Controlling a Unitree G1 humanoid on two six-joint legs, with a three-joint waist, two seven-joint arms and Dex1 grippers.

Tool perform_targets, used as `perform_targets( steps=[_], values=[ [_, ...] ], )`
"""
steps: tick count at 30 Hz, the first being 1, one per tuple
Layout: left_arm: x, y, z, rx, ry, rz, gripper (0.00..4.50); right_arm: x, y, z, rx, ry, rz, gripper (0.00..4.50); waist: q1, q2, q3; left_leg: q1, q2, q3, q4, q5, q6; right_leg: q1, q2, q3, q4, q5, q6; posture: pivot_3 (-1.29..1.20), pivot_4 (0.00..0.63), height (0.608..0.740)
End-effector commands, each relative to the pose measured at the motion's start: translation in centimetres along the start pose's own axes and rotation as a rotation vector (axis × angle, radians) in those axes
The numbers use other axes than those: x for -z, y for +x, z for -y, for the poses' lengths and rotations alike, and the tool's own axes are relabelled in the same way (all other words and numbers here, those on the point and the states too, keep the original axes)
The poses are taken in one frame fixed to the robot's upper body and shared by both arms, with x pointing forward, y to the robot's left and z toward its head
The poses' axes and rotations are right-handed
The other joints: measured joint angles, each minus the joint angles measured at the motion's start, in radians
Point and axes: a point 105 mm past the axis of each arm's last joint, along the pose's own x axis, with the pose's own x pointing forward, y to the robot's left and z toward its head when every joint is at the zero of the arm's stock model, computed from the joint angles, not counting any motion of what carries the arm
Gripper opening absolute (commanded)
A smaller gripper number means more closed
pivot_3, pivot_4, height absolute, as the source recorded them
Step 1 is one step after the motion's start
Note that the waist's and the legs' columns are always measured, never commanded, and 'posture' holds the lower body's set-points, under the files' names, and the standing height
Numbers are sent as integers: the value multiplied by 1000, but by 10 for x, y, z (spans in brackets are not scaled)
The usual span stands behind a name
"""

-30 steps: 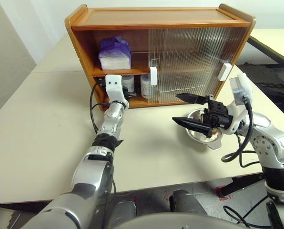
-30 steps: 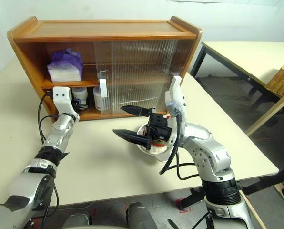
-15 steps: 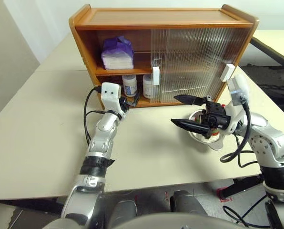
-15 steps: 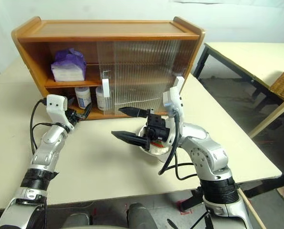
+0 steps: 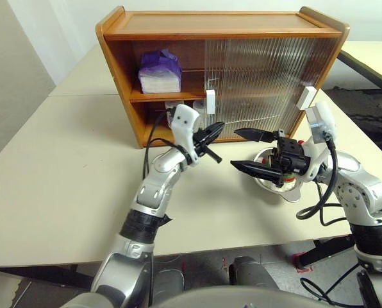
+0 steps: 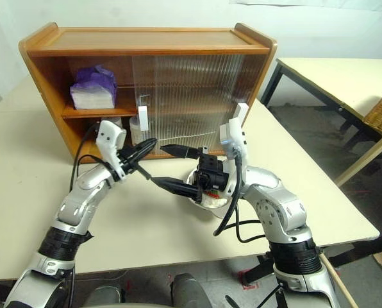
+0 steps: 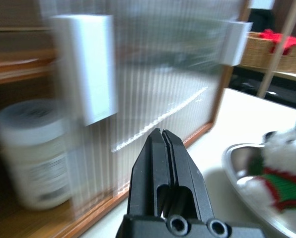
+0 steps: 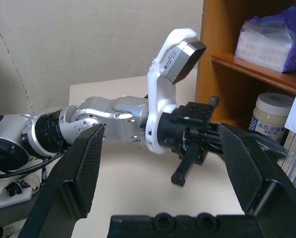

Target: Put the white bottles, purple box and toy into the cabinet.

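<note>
Nearest, the right claw [image 5: 252, 151] hangs over the desk [image 5: 56, 186] with its two black fingers spread as wide as they go and nothing between them. It points toward nine o'clock. The toy [image 7: 283, 171] lies in a steel bowl [image 5: 273, 182] just beyond the right claw's wrist, at about four o'clock from its fingertips, so the right arm is by far the nearer one. My judgement is that the coming grasp turns on this: the claw has to swing back toward the bowl and tip downward, since the toy sits behind its tips. The toy's long axis cannot be told.

A little farther off, the left claw [image 5: 210, 135] is pressed fully shut on nothing. It points toward three o'clock, at the right claw.

Farthest stands the cabinet [image 5: 220, 22]. The purple box [image 5: 160, 70] rests on its upper shelf at the open left end. One of the white bottles [image 8: 272, 120] stands on the lower shelf beside a white door handle [image 5: 211, 101]. The second is partly hidden behind the left arm. The jar labels carry small print that is too blurred to read, and no brand shows anywhere
</note>
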Motion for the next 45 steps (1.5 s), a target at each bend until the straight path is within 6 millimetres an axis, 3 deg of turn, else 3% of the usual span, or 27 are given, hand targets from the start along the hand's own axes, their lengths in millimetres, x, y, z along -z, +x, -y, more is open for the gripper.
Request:
perform_targets(
  steps=[1,8,16,38,45],
  values=[
    [1,15,3,-16,27,-5,11,-2,-2,0,10,-22,-12,4500,-1,0,0,0,0,0,0,0,0,0,0,0,0,0,0,-186,0,740],
    [-9,42,9,-76,70,37,11,-2,-4,-2,22,-22,-15,4500,-11,0,0,1,0,0,1,0,0,1,0,1,0,-1,5,-202,0,740],
    [-7,50,-2,-224,123,46,11,-2,-4,-3,33,-22,-16,4500,-24,0,0,1,0,0,1,0,0,1,0,1,0,-5,10,-211,0,740],
    [-13,21,-33,-553,177,85,11,0,-4,-5,12,11,-33,4500,-26,-1,1,1,0,0,1,0,0,0,0,1,0,-6,14,-172,0,740],
    [-15,0,-40,-621,194,80,11,0,-4,-3,-12,18,-46,4500,-24,-1,1,1,0,0,-1,0,0,0,0,1,0,-6,14,-145,0,740]
  ],
)
